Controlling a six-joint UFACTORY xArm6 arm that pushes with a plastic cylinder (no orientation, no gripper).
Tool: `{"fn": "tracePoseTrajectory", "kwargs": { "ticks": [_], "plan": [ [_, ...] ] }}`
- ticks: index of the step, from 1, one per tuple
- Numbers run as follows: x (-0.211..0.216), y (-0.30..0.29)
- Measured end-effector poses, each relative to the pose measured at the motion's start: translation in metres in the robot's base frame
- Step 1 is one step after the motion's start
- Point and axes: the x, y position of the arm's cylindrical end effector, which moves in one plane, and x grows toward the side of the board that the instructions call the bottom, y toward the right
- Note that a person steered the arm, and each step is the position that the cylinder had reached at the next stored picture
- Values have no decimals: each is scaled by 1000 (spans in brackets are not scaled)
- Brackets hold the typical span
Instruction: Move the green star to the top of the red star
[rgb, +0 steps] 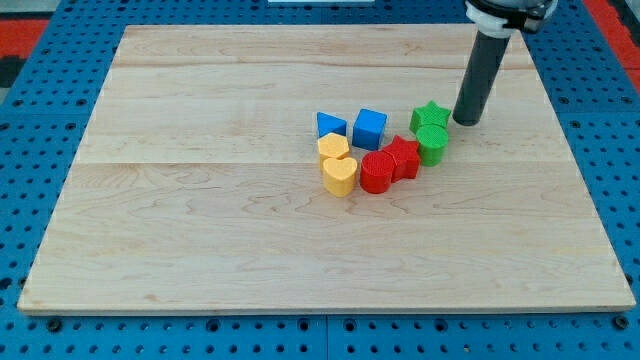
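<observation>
The green star (429, 116) sits right of the board's middle, just above a green round block (433, 144). The red star (403, 157) lies below and left of the green star, touching the green round block on its right and a red round block (377, 172) on its left. My tip (466, 121) rests on the board just right of the green star, a small gap apart from it. The dark rod rises from it to the view's top.
A blue cube (369, 127) and a blue triangular block (331, 125) stand left of the green star. A yellow block (333, 147) and a yellow heart (339, 175) lie below the blue triangle. The wooden board (200, 200) sits on a blue pegboard.
</observation>
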Motion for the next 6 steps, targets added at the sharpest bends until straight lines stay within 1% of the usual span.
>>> {"fn": "tracePoseTrajectory", "kwargs": {
  "ticks": [1,4,6],
  "plan": [
    [2,-2],
    [-19,-30],
    [-27,-63]
  ]
}}
